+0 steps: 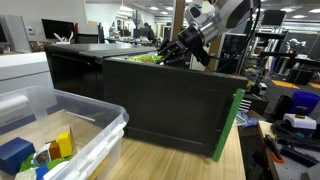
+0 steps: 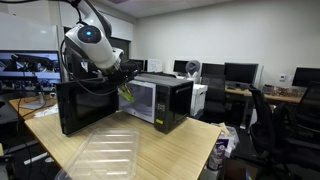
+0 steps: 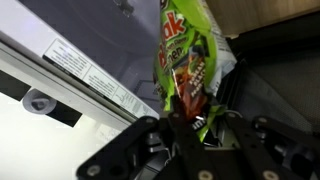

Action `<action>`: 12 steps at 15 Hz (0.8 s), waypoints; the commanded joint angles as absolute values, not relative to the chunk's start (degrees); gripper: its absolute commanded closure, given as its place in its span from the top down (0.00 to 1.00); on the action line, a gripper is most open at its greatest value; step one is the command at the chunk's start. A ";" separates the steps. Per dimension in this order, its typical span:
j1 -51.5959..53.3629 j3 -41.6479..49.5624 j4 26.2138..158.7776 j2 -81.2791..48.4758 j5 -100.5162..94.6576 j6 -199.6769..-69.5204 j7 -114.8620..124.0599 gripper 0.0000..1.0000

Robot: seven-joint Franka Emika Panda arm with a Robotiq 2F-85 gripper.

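My gripper (image 3: pixel 190 125) is shut on a green and red snack bag (image 3: pixel 183 65), which fills the middle of the wrist view. In an exterior view the gripper (image 1: pixel 172 52) holds the green bag (image 1: pixel 146 58) just above the top edge of the open black microwave door (image 1: pixel 170 95). In an exterior view the gripper (image 2: pixel 122 80) hangs with the bag (image 2: pixel 126 94) in front of the microwave (image 2: pixel 160 98), between its open door (image 2: pixel 85 105) and its cavity.
A clear plastic bin (image 1: pixel 85 120) with coloured toys stands on the wooden table (image 1: pixel 170 160); it also shows in an exterior view (image 2: pixel 105 155). A sticker label (image 3: pixel 85 72) is on the microwave's frame. Office desks, monitors and chairs (image 2: pixel 270 110) lie behind.
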State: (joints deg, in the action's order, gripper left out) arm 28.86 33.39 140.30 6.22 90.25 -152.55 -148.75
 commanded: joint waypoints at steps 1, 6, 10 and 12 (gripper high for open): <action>28.73 34.30 135.38 -1.54 93.44 -148.89 -149.61 0.07; 12.29 19.03 129.71 -6.43 90.92 -145.85 -149.42 0.07; 4.39 11.72 124.61 -6.58 86.16 -144.48 -149.25 0.07; 2.19 9.75 125.45 -6.62 84.71 -144.39 -149.23 0.07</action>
State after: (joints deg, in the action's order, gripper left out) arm 5.37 12.13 127.23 -7.13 85.61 -145.93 -148.76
